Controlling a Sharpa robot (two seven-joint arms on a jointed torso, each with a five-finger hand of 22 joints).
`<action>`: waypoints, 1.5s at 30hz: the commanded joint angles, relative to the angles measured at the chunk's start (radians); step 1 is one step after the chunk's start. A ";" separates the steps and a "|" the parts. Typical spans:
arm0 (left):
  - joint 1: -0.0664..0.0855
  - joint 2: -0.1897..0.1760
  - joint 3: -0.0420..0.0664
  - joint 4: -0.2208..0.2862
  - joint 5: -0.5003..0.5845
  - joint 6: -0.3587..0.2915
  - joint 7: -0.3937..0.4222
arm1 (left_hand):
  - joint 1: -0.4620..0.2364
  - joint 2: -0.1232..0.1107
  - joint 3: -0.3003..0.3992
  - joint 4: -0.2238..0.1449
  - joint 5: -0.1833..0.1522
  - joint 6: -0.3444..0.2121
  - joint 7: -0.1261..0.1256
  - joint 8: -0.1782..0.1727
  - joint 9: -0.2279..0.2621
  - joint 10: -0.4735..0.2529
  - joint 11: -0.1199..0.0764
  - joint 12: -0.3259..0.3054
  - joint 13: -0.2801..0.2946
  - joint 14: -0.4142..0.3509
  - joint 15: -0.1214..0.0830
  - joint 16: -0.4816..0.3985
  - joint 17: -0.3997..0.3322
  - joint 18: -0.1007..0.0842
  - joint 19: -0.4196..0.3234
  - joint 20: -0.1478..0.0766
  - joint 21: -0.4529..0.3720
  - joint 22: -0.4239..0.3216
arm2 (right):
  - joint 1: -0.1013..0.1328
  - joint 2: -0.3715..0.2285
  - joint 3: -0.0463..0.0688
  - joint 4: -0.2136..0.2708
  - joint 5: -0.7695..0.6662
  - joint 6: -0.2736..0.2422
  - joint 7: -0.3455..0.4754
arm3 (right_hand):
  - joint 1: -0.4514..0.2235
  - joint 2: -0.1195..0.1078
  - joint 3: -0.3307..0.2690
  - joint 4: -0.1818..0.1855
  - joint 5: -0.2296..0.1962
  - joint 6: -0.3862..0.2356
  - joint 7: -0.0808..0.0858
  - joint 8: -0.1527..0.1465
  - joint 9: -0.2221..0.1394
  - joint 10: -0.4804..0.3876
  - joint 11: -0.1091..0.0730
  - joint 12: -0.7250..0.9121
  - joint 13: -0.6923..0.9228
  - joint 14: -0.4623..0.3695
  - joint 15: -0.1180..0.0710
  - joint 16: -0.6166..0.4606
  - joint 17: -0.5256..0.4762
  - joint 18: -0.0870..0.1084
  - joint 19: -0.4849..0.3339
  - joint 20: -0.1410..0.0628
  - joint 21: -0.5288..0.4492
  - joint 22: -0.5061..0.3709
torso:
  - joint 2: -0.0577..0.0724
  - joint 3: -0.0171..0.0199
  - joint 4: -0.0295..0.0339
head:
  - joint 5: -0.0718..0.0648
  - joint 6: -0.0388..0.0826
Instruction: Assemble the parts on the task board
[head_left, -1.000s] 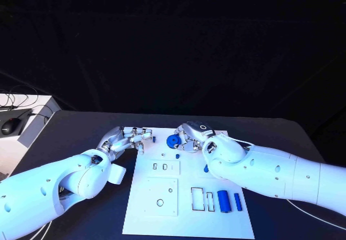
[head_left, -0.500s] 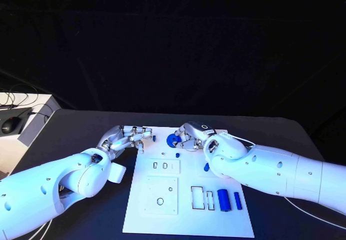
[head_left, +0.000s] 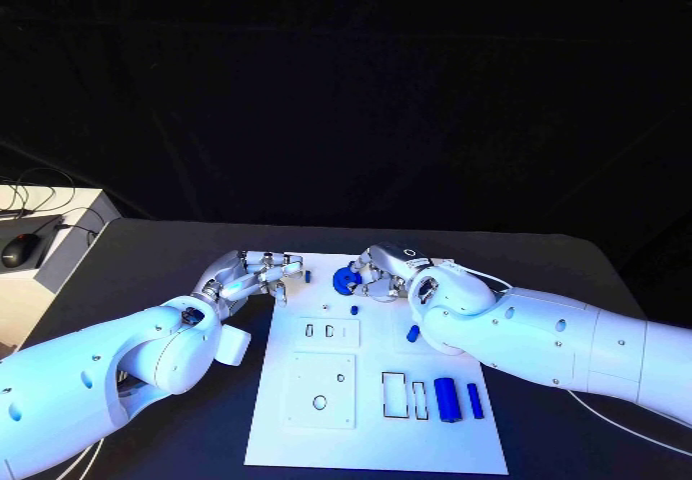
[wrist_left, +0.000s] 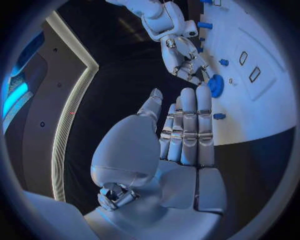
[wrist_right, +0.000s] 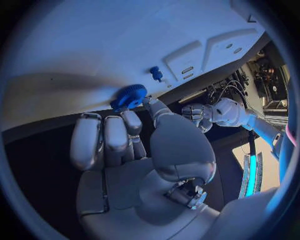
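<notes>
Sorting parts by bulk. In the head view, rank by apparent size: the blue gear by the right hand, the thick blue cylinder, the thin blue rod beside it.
1. blue gear
2. thick blue cylinder, close to the gear in size, and nearer the camera, so that order is unsure
3. thin blue rod

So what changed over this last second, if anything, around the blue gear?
Very little. The right hand has stayed at the blue gear near the far edge of the task board, its forearm shifting slightly. The left hand has stayed at the board's far left corner. The gear and the blue cylinders in the near tray have not moved. Nothing visibly taken or released.
</notes>
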 joint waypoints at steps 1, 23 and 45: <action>-0.001 0.002 0.000 0.000 0.000 0.014 0.011 | -0.002 0.010 -0.001 0.001 0.001 -0.007 0.000 0.004 0.001 -0.006 -0.003 0.001 -0.001 -0.001 0.002 -0.002 -0.001 0.014 0.005 0.000 -0.007 0.001 | -0.005 -0.005 -0.004 -0.003 0.002 0.069 -0.005 | -0.010 -0.003 0.006 -0.002 0.005 -0.001 0.003 0.002 0.002 0.003 -0.004 0.004 0.001 -0.002 0.001 0.004 0.001 0.000 0.022 0.003 0.004 0.173 | 0.000 0.0001 0.0008 | 0.000 0.000; -0.001 -0.003 0.000 -0.001 0.000 0.014 0.012 | -0.001 0.009 0.002 0.000 0.001 -0.007 0.000 0.004 0.001 -0.007 -0.003 0.002 -0.001 -0.002 0.002 -0.002 -0.002 0.014 0.005 0.000 -0.008 0.004 | -0.006 -0.062 -0.004 0.062 -0.010 0.024 -0.005 | -0.009 -0.007 0.006 -0.011 -0.006 0.005 0.002 0.001 0.001 0.006 -0.004 0.004 0.002 -0.002 0.001 0.006 0.002 -0.001 0.024 0.002 0.012 0.175 | 0.001 0.0007 0.0001 | 0.001 0.002; -0.008 0.004 0.000 -0.033 -0.005 0.027 0.036 | 0.011 -0.008 -0.006 -0.014 0.001 -0.002 -0.005 0.005 0.001 -0.003 -0.004 0.003 -0.001 -0.021 0.005 -0.037 -0.022 0.007 -0.010 0.005 -0.040 -0.013 | 0.002 -0.296 0.014 0.106 0.436 -0.090 0.455 | 0.218 -0.031 -0.051 -0.130 -0.356 0.022 0.000 0.004 0.002 -0.048 -0.002 -0.078 -0.060 -0.012 -0.004 -0.060 -0.042 0.009 -0.014 0.000 -0.126 0.145 | -0.014 0.0134 -0.0226 | -0.018 0.034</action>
